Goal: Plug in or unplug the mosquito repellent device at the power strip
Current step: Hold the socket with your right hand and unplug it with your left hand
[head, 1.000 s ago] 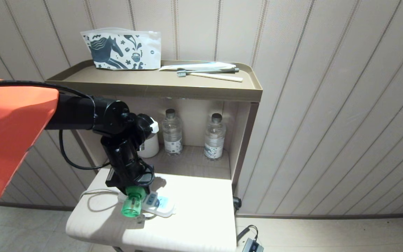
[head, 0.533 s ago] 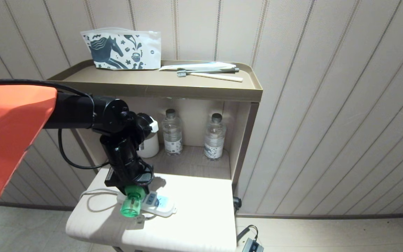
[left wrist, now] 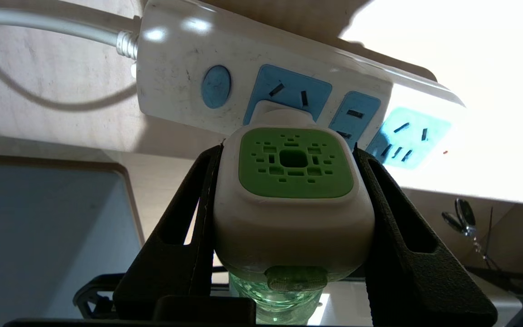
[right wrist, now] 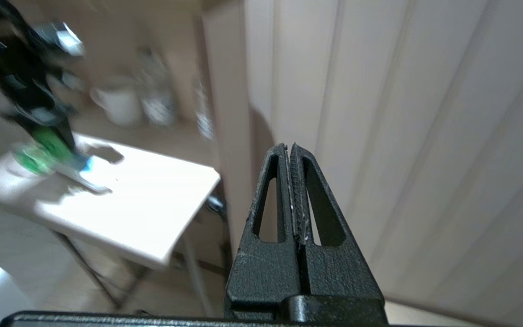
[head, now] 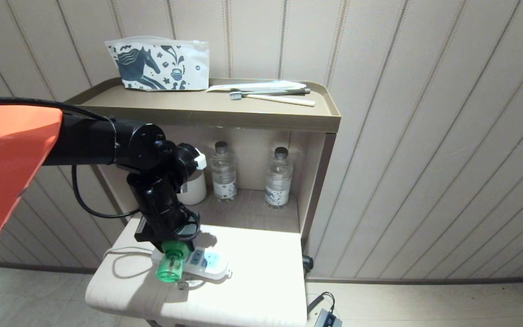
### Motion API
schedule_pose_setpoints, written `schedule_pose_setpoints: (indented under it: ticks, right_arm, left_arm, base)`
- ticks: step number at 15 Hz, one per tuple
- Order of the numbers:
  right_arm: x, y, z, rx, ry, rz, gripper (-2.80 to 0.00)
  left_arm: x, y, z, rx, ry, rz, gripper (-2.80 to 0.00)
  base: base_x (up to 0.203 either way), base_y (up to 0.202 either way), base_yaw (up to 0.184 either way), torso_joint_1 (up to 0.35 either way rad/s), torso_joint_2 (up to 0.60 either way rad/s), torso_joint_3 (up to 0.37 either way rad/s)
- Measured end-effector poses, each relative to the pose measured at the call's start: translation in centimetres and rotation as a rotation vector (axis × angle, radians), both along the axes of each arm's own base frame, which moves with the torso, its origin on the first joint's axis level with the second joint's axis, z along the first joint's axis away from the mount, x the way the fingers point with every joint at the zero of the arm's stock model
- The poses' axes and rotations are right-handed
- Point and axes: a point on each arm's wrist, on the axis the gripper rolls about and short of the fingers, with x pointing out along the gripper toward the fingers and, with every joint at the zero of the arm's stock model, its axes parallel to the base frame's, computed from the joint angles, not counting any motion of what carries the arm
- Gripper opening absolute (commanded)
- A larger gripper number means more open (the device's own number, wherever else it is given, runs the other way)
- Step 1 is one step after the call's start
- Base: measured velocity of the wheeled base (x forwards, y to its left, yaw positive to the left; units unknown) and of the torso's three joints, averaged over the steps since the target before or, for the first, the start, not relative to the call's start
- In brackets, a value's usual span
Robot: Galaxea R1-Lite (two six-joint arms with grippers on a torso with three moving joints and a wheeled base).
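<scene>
The mosquito repellent device (left wrist: pixel 293 195), white with a green vented face and green bottle, sits against the power strip (left wrist: pixel 184 77) on the table (head: pixel 252 290). The left gripper (left wrist: pixel 288 190), angled downward, clamps its sides. The right gripper (right wrist: pixel 292 186) has its jaws together.

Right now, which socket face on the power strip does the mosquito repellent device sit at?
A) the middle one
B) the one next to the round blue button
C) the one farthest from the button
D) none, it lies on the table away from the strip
B: in the left wrist view the mosquito repellent device, clamped in the left gripper, meets the power strip at the socket face beside the round blue button.
</scene>
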Motion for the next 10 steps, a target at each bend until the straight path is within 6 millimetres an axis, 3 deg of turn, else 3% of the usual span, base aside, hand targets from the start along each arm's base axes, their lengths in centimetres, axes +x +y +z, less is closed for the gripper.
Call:
schedule_pose_setpoints:
  ticks: [3, 5, 7, 10]
  right_arm:
    - [5.0, -0.1, 5.3, 0.082, 0.105, 0.199, -2.80]
    - [10.0, 1.2, 7.0, 0.132, 0.261, 0.370, -2.80]
    - [15.1, 3.7, 7.0, 0.141, 0.426, 0.493, -2.80]
    - [20.2, 8.1, 5.2, 0.103, 0.607, 0.614, -2.80]
  left_arm:
    - [-0.6, -0.4, 0.4, -0.003, 0.006, -0.016, -2.80]
    - [-0.9, -0.8, 0.7, -0.004, -0.004, -0.029, -2.80]
    - [-1.2, -1.1, 1.0, -0.006, -0.010, -0.041, -2.80]
    - [-1.5, -1.2, 1.4, -0.012, -0.021, -0.047, -2.80]
  base:
    - [0.000, 0.000, 0.000, 0.000, 0.00, 0.000]
    - [0.000, 0.000, 0.000, 0.000, 0.00, 0.000]
    - [0.000, 0.000, 0.000, 0.000, 0.00, 0.000]
    - [0.000, 0.000, 0.000, 0.000, 0.00, 0.000]
